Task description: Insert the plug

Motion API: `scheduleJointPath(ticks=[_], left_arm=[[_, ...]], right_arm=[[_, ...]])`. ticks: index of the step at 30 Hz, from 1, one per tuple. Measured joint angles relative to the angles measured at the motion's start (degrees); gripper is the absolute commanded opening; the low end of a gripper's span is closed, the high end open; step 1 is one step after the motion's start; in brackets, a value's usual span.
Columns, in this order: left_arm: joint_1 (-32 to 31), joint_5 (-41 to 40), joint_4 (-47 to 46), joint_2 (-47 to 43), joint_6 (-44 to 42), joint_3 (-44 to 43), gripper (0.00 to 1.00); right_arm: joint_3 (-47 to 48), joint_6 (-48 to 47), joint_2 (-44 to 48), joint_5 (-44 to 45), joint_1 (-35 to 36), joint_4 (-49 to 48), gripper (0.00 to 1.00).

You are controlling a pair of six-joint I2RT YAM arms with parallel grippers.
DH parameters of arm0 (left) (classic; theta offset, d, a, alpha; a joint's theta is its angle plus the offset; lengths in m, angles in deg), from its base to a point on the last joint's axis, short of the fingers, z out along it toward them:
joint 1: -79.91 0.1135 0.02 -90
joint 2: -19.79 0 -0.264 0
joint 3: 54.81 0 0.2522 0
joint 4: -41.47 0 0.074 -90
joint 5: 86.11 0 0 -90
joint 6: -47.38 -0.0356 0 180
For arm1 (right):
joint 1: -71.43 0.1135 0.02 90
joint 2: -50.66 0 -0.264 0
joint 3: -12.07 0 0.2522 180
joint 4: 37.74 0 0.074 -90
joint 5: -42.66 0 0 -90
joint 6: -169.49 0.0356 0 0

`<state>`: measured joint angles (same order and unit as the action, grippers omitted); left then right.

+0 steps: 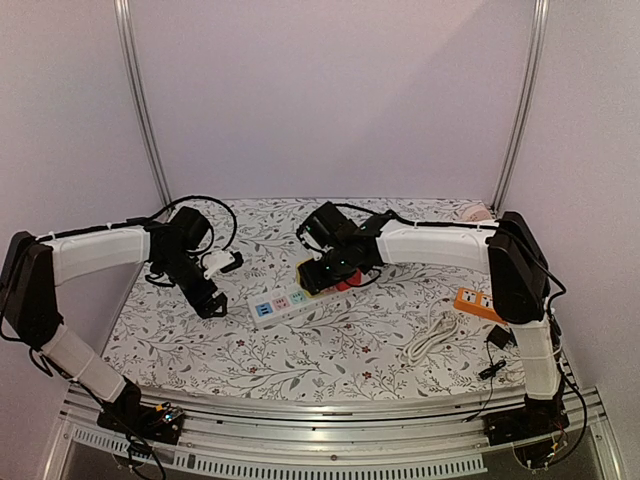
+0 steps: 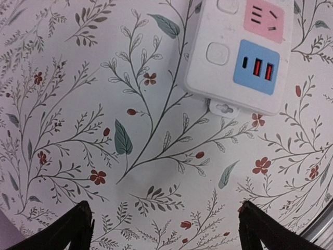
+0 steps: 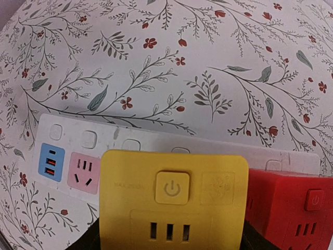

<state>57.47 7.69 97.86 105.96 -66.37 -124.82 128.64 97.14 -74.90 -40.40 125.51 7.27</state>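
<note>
Yellow plug (image 3: pixel 174 192) is gripped between the fingers of the right hand (image 3: pixel 171 242), low over the white power strip (image 3: pixel 83 140) and just beside a red cube (image 3: pixel 291 203). Whether the plug touches the strip cannot be told. The left hand (image 2: pixel 166 229) stands wide open above the worktop (image 2: pixel 78 130), near the strip's blue end and gripping nothing. Markings: a power symbol on the plug's button and another on the cube; the faint embossed lettering on the plug is illegible.

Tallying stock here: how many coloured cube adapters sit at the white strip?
2: a yellow cube in the right gripper, and a red cube next to it; others may be hidden.
</note>
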Motion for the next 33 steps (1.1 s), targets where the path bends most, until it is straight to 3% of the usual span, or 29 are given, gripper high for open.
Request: scheduleJointPath(ticks=[33], left_arm=[[0.0,-1.0,-0.5,1.0,-0.1,0.0,0.95]], right_arm=[[-1.3,3.3,-0.4,2.0,1.6,-0.4,0.00]])
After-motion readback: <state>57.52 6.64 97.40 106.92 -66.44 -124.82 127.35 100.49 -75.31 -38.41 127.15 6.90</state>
